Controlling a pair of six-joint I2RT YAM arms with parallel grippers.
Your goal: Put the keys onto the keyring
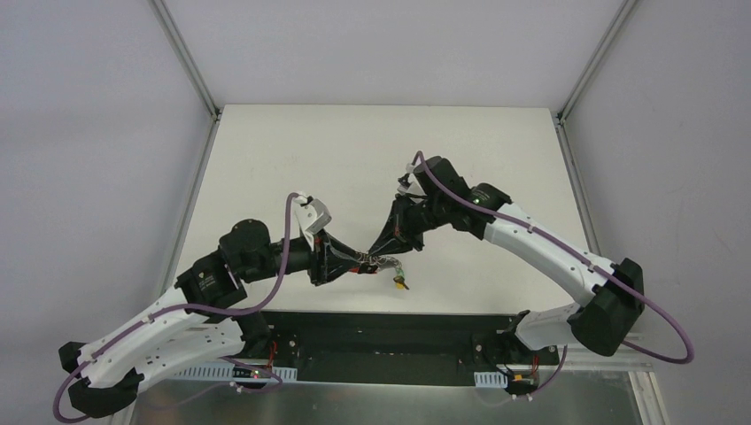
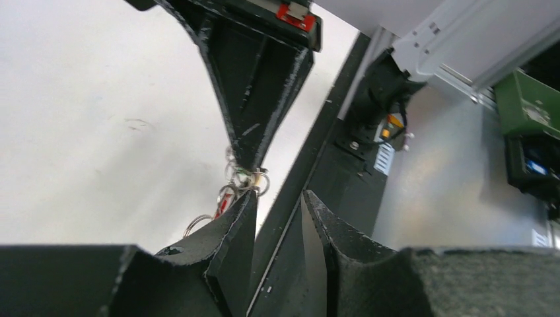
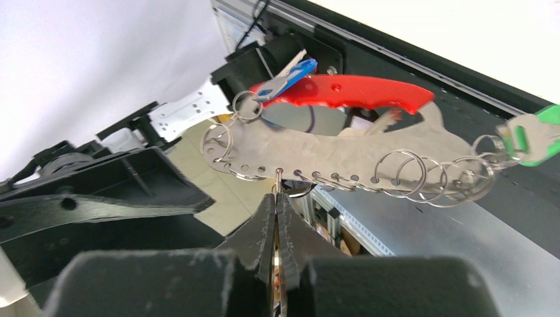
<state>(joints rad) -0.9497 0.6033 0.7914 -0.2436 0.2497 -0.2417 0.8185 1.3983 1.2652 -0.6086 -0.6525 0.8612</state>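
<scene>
The keyring (image 3: 343, 155) hangs over the nearer part of the surface (image 1: 354, 159), whose pale far half lies well apart from both arms. It is a flat, grey, perforated plate with a curved red grip and thin wire loops, carrying a blue-headed key (image 3: 290, 74) and a green-headed key (image 3: 531, 139). The right end effector (image 3: 277, 198) is clenched on its lower rim, while the left end effector (image 2: 279, 198) stands parted just beside it.
</scene>
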